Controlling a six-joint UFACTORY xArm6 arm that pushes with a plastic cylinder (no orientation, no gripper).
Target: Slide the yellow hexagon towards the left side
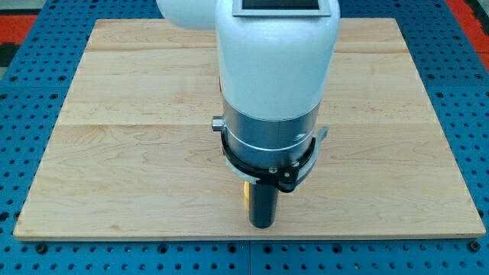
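Tip's parked right on the block

Your tip point(262, 226) touches the yellow hexagon's point(246, 194) right side, ready for shoving left; no gripper, nothing's grasped.

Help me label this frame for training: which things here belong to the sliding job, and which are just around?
Job: small yellow block, mostly hidden, shape unclear; my tip, touching its right side.
Around: pale wooden board; blue perforated table.

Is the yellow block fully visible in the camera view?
No, only a thin edge of the yellow block shows, left of my tip.
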